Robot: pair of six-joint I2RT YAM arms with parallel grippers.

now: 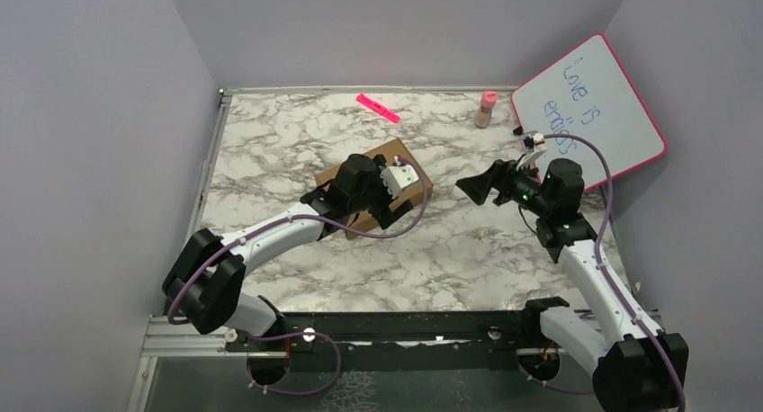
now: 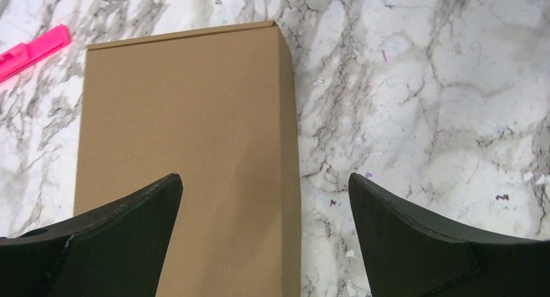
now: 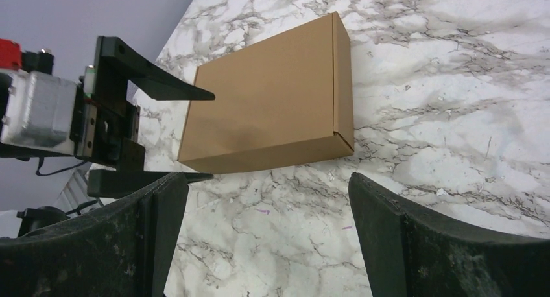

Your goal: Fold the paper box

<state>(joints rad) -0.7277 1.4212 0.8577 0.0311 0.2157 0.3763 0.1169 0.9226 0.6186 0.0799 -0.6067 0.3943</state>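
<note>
Left wrist view: paper box (image 2: 188,148) reads as closed, a shallow brown rectangle lying flat on the marble table (image 2: 421,83), left of centre and just in front of the left arm

- left gripper (image 2: 264,180) has its jaws spread wide and holds nothing. One finger sits over the box's lid, the other over bare table past the box's long edge. We can't tell if the lid finger touches the card
- right gripper (image 3: 267,180) also spread wide and empty, well apart from the box on its right side, pointed at it

Our read: the fold looks essentially done, so what's left is checking that it's seated and getting clear
- we'd lift the left arm straight up so the finger doesn't drag the lid back open
- if the lid springs, we'd press flat on top near the free edge, not on a corner
- any push from the side needs the other arm bracing the far side, since we expect light card to skate on that glossy surface

Materials:
- box is plain matte cardboard, unprinted, with crisp creased edges; a side seam shows along the short end in the right wrist view
- fingers are black, matte, tapering to blunt wedges
- table is a white and grey veined marble pattern

Further out: pink marker (image 1: 378,108), small pink bottle (image 1: 487,109) and pink-framed whiteboard (image 1: 589,115) near the back, none near the box
</note>
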